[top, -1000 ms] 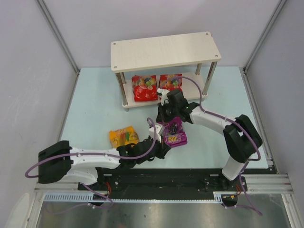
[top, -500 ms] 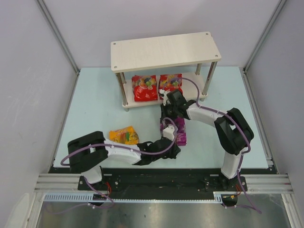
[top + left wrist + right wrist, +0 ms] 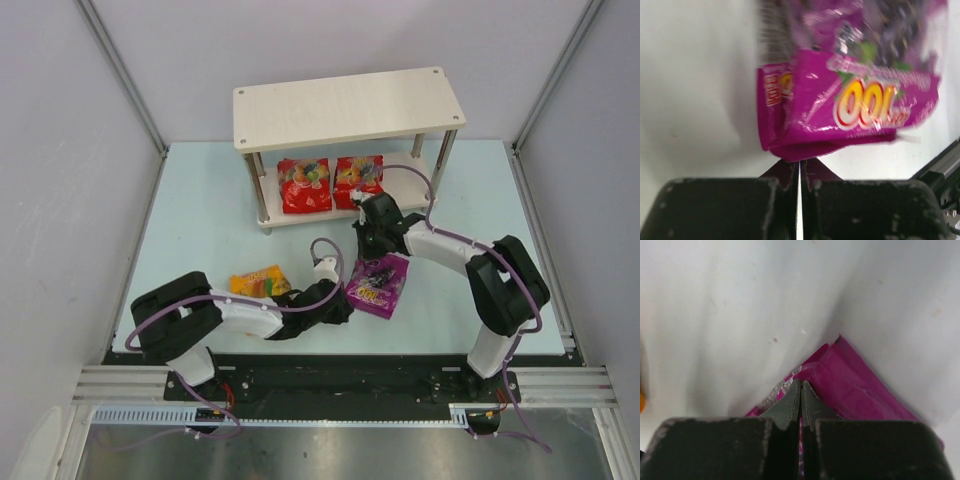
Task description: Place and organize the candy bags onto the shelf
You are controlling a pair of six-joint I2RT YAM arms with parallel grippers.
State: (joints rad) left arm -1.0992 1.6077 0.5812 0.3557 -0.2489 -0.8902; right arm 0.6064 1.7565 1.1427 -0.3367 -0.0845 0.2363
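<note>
The purple candy bag (image 3: 380,287) sits tilted just above the pale blue table between my two grippers. My left gripper (image 3: 346,299) is shut, its tips (image 3: 800,162) pinching the bag's (image 3: 850,100) near seam. My right gripper (image 3: 374,257) is also shut, with the bag's (image 3: 865,390) far edge caught between its fingers (image 3: 800,382). The orange-yellow candy bag (image 3: 258,284) lies flat on the table left of my left wrist. Two red candy bags (image 3: 304,184) (image 3: 358,178) lie side by side on the lower board of the pale wood shelf (image 3: 350,108).
Grey walls with metal corner posts close in the table on three sides. A black rail (image 3: 340,385) runs along the near edge by the arm bases and shows at the right of the left wrist view (image 3: 940,170). The shelf's metal posts (image 3: 441,165) stand close behind my right gripper.
The purple bag has turned from standing on edge to lying flatter and wider. My right gripper has shifted slightly right, and my left gripper has come down closer to the table.
</note>
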